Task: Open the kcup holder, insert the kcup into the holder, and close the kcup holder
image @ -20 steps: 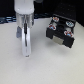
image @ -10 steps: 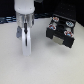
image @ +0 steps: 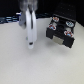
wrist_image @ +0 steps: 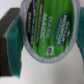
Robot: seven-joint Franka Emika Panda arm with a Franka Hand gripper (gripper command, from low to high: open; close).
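The wrist view is filled by the kcup (wrist_image: 47,27), whose round foil lid is green and printed "Dark Magic". Teal fingers (wrist_image: 17,55) press against its sides, and a black pad (wrist_image: 10,30) sits beside it. My gripper (wrist_image: 47,35) is shut on the kcup. In the exterior view the white arm hangs down with the gripper (image: 30,44) low over the table, and the kcup there is too blurred to make out. The black kcup holder (image: 62,34) stands to the exterior view's right of the gripper, apart from it, with round pod slots showing on top.
The light round table (image: 30,67) carries the holder and extends in front of the gripper. A dark background lies behind its far edge (image: 10,21).
The gripper has turned. The arm has risen somewhat over the table with the kcup held, and the holder has not moved.
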